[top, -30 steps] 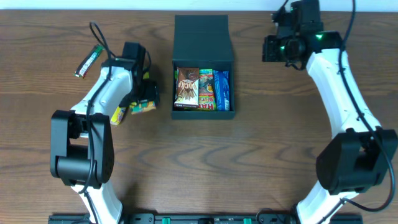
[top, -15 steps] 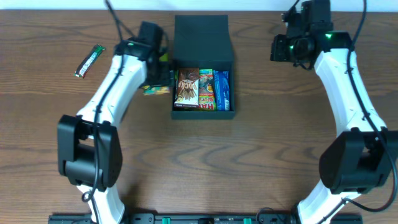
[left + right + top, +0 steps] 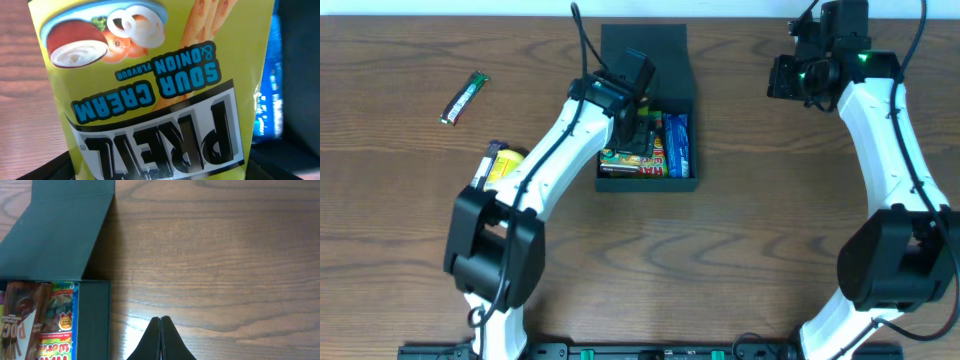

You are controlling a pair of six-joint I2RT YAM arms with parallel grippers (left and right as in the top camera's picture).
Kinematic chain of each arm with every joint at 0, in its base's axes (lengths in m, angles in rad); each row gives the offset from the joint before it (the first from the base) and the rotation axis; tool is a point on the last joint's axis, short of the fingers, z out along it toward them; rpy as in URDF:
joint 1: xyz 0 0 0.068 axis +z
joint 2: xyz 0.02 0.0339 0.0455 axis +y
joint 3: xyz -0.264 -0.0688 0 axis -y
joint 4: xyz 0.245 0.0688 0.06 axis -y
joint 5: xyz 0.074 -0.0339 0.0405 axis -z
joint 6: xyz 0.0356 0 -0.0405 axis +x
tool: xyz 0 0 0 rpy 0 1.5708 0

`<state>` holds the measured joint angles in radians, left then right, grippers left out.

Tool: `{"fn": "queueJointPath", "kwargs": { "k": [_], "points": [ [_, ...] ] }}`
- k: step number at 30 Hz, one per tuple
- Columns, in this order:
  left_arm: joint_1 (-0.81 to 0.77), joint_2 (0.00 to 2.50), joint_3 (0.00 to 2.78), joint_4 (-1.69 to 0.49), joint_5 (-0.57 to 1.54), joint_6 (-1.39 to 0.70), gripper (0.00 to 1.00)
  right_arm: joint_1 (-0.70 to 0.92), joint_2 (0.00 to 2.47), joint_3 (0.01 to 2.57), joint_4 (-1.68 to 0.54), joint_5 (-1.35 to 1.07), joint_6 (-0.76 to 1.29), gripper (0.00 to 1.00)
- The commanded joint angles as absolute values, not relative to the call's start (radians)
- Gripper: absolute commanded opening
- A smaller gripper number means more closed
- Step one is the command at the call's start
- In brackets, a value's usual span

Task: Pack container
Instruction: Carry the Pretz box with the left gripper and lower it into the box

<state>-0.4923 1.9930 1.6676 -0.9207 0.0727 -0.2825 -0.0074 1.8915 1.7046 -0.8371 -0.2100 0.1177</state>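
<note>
Container (image 3: 660, 184) sits mid-surface (image 3: 770, 250), lid (image 3: 642, 45) back, snacks (image 3: 675, 145) inside. Left end effector (image 3: 638, 128) hangs over it, grasping a yellow pretzel packet (image 3: 150, 90) — placing step, I judge. Next: lower it flat among the snacks, then let go. Right end effector (image 3: 161, 325) clenched, empty.

Overhead looked straight down on my whole desk (image 3: 410, 250); my left wrist camera sat against a yellow packet (image 3: 150, 100), my right shared the container (image 3: 55, 225) corner.
</note>
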Motion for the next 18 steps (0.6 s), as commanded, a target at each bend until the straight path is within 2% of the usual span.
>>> {"fn": "queueJointPath", "kwargs": {
  "k": [1,10,11,14,18],
  "points": [
    [-0.489,2.049,1.676,-0.944,0.108,-0.33,0.8,-0.014,1.901,1.702,-0.849,-0.214,0.095,0.02],
    [-0.488,2.061,1.677,-0.955,0.04,-0.405,0.79,-0.014,1.901,1.702,-0.863,-0.214,0.096,0.01],
    [-0.488,2.061,1.677,-0.955,0.04,-0.405,0.79,-0.014,1.901,1.702,-0.864,-0.214,0.096,0.02],
    [-0.486,2.061,1.677,-0.954,0.04,-0.404,0.91,-0.014,1.901,1.702,-0.865,-0.215,0.096,0.02],
    [-0.482,2.061,1.683,-0.955,0.04,-0.388,0.93,-0.013,1.901,1.702,-0.868,-0.215,0.096,0.02]
  ]
}}
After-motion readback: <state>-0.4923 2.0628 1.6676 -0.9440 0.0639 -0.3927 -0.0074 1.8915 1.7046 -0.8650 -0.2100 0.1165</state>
